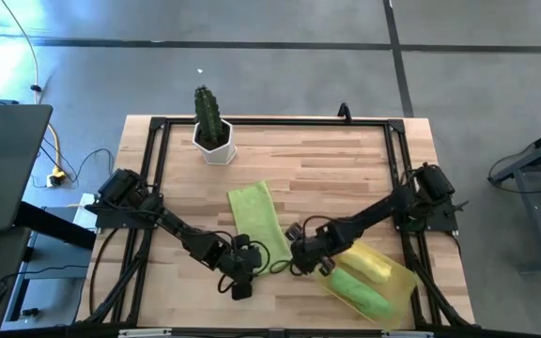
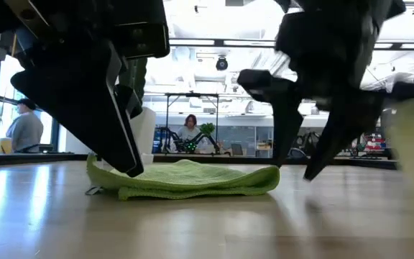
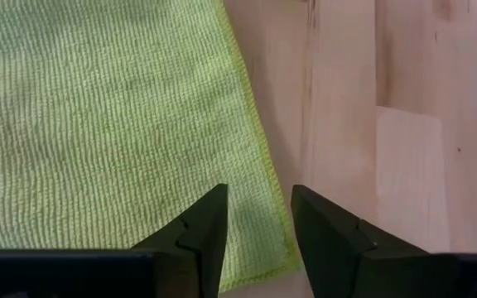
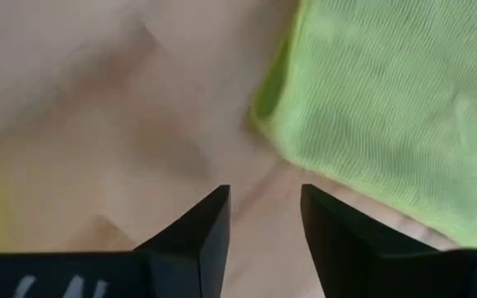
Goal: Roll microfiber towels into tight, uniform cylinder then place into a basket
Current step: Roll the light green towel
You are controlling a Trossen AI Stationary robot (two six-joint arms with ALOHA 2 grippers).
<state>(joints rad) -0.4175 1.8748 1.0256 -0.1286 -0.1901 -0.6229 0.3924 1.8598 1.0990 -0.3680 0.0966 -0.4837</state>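
A lime green towel (image 1: 255,218) lies flat on the wooden table, folded into a long strip; it also shows in the low view (image 2: 192,178). My left gripper (image 1: 250,267) is open, its fingers astride the towel's near corner (image 3: 272,248). My right gripper (image 1: 295,257) is open over bare wood just right of the towel's near end (image 4: 371,116), touching nothing. The translucent yellow basket (image 1: 407,282) stands at the near right. In it lie a rolled yellow towel (image 1: 369,263) and a rolled lime green towel (image 1: 360,291). My left gripper points down over the towel's near corner, one fingertip (image 3: 209,219) above the cloth and one (image 3: 317,219) above the wood beside its edge. In the low view a fingertip (image 2: 131,169) reaches the towel's top. I cannot tell whether it touches.
A white hexagonal pot with a cactus (image 1: 212,131) stands at the far left of the table. A black frame (image 1: 270,122) runs along the table's edges. Bare wood lies far of the towel and to its right. People sit in the room beyond.
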